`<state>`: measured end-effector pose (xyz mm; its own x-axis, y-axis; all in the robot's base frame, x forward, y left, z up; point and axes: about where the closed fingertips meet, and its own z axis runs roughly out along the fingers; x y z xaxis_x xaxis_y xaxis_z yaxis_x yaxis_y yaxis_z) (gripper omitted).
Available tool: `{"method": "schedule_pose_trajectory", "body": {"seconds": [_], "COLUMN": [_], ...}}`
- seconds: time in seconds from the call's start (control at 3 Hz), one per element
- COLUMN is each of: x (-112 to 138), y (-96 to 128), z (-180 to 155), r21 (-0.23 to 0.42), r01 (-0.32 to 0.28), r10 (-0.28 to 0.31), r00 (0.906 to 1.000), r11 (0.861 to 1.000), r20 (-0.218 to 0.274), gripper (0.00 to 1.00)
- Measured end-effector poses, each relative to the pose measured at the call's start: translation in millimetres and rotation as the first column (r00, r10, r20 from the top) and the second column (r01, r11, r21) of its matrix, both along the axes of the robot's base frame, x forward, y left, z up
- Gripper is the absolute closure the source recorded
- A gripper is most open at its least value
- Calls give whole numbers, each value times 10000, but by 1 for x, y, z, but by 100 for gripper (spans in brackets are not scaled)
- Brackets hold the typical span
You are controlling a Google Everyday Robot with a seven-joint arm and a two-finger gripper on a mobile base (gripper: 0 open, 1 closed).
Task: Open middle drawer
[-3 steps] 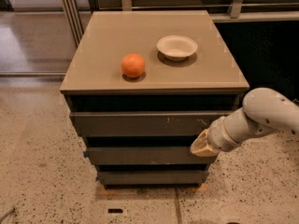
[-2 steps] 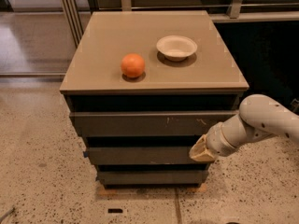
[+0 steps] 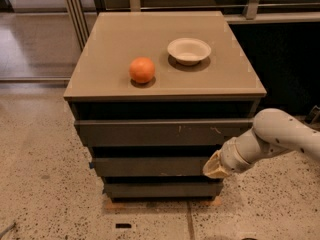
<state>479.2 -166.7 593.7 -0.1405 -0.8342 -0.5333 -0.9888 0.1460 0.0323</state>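
Observation:
The middle drawer [image 3: 150,166] is a dark grey-brown flat front, second of three in the cabinet, with a small blue bit at its left end. Above it is the larger top front [image 3: 160,133] with pale scratch marks, below it the smaller bottom front [image 3: 160,189]. My gripper [image 3: 214,167] comes in from the right on a white arm and sits at the right end of the middle drawer front, touching or nearly touching it.
An orange [image 3: 142,70] and a white bowl [image 3: 189,50] stand on the tan cabinet top [image 3: 110,44]. The cabinet stands on a speckled floor [image 3: 45,194]. A dark wall or panel is at the right, metal rails behind.
My gripper and arm have shifted slightly left and down along the right end of the middle drawer. The drawers look unchanged.

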Motion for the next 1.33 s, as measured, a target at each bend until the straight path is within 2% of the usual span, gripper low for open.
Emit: {"method": "schedule_pose_trajectory", "body": {"seconds": [0.33, 0.67, 1.0, 1.33], "x": [-4, 1, 12, 17], "y": [0, 5, 11, 13], "z": [-42, -74, -98, -107], "r21": [32, 157, 255, 251], "r01": [-139, -351, -517, -649], "r10": [139, 349, 509, 632], "r00": [9999, 9993, 9982, 9959], "r11": [9999, 9993, 9983, 9976], "r20": [23, 124, 309, 655], "gripper": [100, 81, 50, 19]}}
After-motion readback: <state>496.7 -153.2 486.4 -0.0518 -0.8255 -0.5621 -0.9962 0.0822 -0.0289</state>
